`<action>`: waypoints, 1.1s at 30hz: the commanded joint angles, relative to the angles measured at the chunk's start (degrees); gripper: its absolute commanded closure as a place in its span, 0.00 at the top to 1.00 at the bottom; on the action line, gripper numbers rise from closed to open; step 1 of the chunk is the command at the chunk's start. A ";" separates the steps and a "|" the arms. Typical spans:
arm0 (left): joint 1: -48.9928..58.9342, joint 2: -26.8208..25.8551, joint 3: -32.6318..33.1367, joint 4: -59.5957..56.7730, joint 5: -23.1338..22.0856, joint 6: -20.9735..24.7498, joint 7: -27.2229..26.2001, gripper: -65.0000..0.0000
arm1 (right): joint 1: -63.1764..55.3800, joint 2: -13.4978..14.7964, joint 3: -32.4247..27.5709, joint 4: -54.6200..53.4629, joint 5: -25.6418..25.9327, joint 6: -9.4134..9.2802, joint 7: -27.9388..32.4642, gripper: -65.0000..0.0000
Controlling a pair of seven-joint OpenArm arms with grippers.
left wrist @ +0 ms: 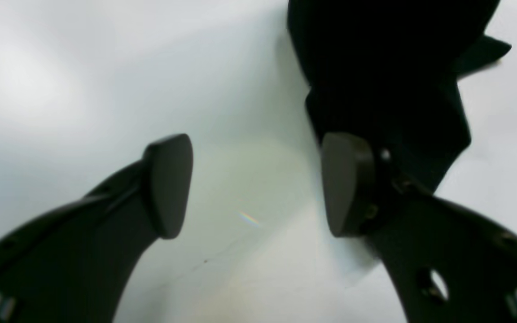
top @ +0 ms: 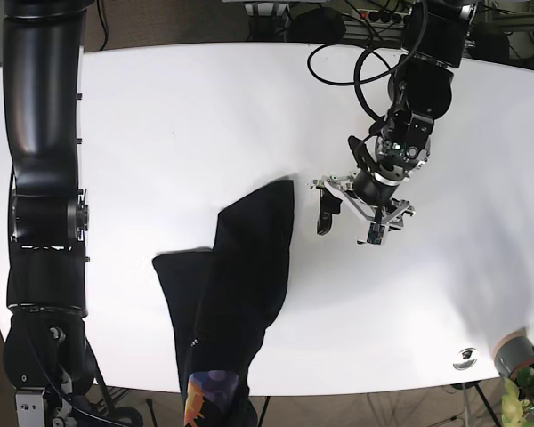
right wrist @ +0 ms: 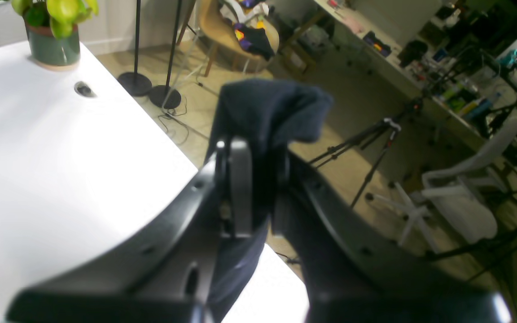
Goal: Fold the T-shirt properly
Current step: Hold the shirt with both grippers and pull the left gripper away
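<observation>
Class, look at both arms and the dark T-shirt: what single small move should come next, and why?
Probably the left gripper should move across to the dark navy cotton T-shirt's nearest corner and close on it. Its jaws stand open beside that corner, holding nothing, above the white table. The right gripper already pinches a fold of the cloth at the table's edge, so a second hold seems needed before folding.

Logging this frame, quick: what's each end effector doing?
Left end effector: open, holding nothing, beside the T-shirt.
Right end effector: shut on the T-shirt.
</observation>
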 commanded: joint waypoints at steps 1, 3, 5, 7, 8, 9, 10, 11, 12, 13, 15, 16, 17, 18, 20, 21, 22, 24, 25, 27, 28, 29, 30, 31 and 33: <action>-0.99 0.87 1.51 -0.78 -0.10 -0.16 -1.45 0.69 | 2.79 0.08 0.51 0.85 0.57 -0.41 2.05 0.03; -1.08 0.96 3.62 -2.63 -0.01 -0.16 -1.62 0.71 | 2.79 0.08 0.51 0.94 0.57 -0.41 1.96 0.03; -1.43 1.40 5.29 -4.12 -0.01 -0.16 -1.71 0.72 | 2.79 0.08 0.51 0.94 0.57 -0.41 1.96 0.03; -2.92 2.63 7.05 -5.71 0.08 -0.16 -1.71 0.72 | 2.79 0.08 0.51 0.94 0.57 -0.41 1.96 0.03; -3.72 3.34 8.01 -6.67 0.08 -0.16 -1.71 0.72 | 2.79 0.08 0.51 0.94 0.57 -0.41 1.96 0.03; -4.07 3.69 8.63 -7.29 0.08 -0.16 -1.71 0.72 | 2.79 0.08 0.51 0.94 0.57 -0.41 1.96 0.03; -4.68 4.21 9.77 -8.08 0.08 -0.16 -1.71 0.72 | 2.79 0.08 0.51 0.94 0.57 -0.41 1.96 0.03; -5.21 4.48 11.09 -8.78 0.08 -0.16 -1.71 0.72 | 2.79 0.08 0.51 0.94 0.57 -0.41 1.96 0.03; -5.65 4.65 12.23 -9.22 0.08 -0.16 -1.71 0.72 | 2.79 0.08 0.51 0.94 0.57 -0.41 1.96 0.03; -6.09 4.65 13.02 -9.58 0.08 -0.16 -1.71 0.72 | 2.79 0.08 0.51 0.94 0.57 -0.41 1.96 0.03; -7.50 5.53 15.31 -9.84 0.08 -0.16 -1.71 0.72 | 2.79 0.08 0.51 0.94 0.57 -0.41 1.96 0.03; -7.85 5.97 15.92 -9.84 0.08 -0.16 -1.71 0.72 | 2.79 0.08 0.51 0.94 0.57 -0.41 1.96 0.03; -8.37 6.50 16.63 -10.01 0.08 -0.16 -1.71 0.72 | 2.79 0.08 0.51 0.94 0.57 -0.41 1.96 0.03; -8.64 6.94 17.33 -10.45 0.08 -0.16 -1.71 0.72 | 2.79 0.08 0.51 0.94 0.57 -0.41 1.96 0.03; -8.90 7.73 18.74 -11.68 0.17 -0.16 -1.71 0.72 | 2.79 0.08 0.51 0.94 0.57 -0.41 1.96 0.03; -8.99 7.91 19.53 -12.12 0.17 -0.16 -1.71 0.72 | 2.79 0.08 0.51 0.94 0.57 -0.41 1.96 0.03; -9.52 7.91 20.32 -12.48 0.25 -0.07 -1.71 0.72 | 2.79 0.08 0.51 0.94 0.57 -0.41 1.96 0.03; -10.57 7.91 22.34 -13.00 1.13 0.01 -1.71 0.72 | 2.79 0.08 0.51 0.94 0.57 -0.41 1.96 0.03; -10.92 7.91 23.31 -13.27 1.84 0.01 -1.71 0.72 | 2.79 0.08 0.51 0.94 0.57 -0.41 1.96 0.03; -11.19 8.08 25.16 -14.15 4.04 0.10 -1.71 0.72 | 2.79 0.08 0.51 0.94 0.57 -0.41 1.96 0.03; -11.19 8.35 25.42 -14.23 4.74 0.10 -1.71 0.72 | 2.79 0.08 0.51 0.94 0.57 -0.41 1.96 0.03; -11.10 8.87 25.42 -14.23 5.71 0.10 -1.71 0.72 | 2.79 0.08 0.51 0.94 0.57 -0.41 1.96 0.03; -11.01 9.49 25.07 -14.23 6.76 0.10 -1.71 0.72 | 2.79 0.08 0.51 0.94 0.57 -0.41 1.96 0.03; -10.92 9.67 24.80 -14.23 7.29 0.10 -1.62 0.72 | 2.79 0.08 0.51 0.94 0.57 -0.41 1.96 0.03; -9.78 9.75 24.10 -14.15 8.78 0.10 -1.45 0.72 | 2.79 0.08 0.51 0.94 0.57 -0.41 1.96 0.03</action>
